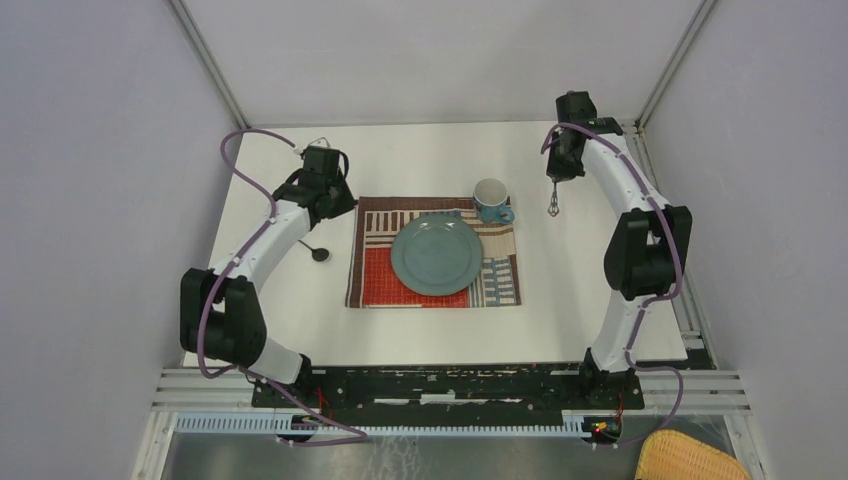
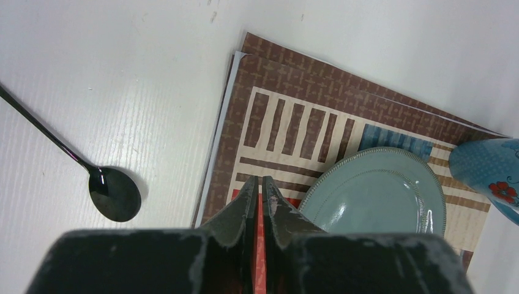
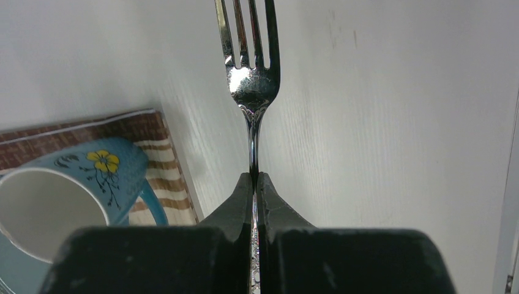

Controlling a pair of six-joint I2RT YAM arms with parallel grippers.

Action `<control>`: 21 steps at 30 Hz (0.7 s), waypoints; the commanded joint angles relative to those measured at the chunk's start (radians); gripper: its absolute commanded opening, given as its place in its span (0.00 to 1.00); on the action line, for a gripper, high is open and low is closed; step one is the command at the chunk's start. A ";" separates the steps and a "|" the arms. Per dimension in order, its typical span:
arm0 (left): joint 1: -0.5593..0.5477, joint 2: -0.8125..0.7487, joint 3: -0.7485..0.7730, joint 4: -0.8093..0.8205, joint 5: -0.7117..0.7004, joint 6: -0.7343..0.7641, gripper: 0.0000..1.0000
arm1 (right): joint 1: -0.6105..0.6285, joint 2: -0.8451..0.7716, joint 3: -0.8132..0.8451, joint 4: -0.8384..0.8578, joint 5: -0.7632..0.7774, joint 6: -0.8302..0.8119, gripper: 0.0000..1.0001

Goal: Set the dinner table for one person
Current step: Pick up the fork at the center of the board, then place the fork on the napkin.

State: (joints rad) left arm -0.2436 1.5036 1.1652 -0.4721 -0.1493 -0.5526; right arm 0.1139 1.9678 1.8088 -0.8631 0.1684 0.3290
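On the white dinner table (image 1: 430,160) lies a striped patchwork placemat (image 1: 375,285). A teal plate (image 1: 437,255) sits on it, with a blue flowered cup (image 1: 491,198) at its far right corner. Left of the placemat a black spoon (image 1: 318,252) rests on the table. My left gripper (image 2: 259,180) hovers over the placemat's far left part, shut with nothing between its fingers. Beside the cup, my right gripper (image 3: 254,176) is shut on the handle of a silver fork (image 3: 252,79). The fork is held tines toward the back over bare table right of the placemat.
Metal rails (image 1: 450,385) run along the near edge by the arm bases. A yellow wicker basket (image 1: 690,460) sits below the table at the near right. Grey walls close in the left, right and back.
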 commanded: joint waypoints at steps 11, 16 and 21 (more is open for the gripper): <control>0.004 -0.110 -0.068 0.069 0.056 -0.013 0.12 | 0.095 -0.374 -0.363 0.041 0.076 0.134 0.00; 0.003 -0.128 -0.091 0.072 0.066 -0.017 0.12 | 0.116 -0.469 -0.460 0.035 0.073 0.166 0.00; 0.003 -0.130 -0.095 0.072 0.064 -0.020 0.13 | 0.167 -0.554 -0.513 0.009 0.077 0.193 0.00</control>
State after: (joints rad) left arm -0.2436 1.4090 1.0718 -0.4400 -0.0963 -0.5529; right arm 0.2375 1.4963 1.3182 -0.8558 0.2203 0.4786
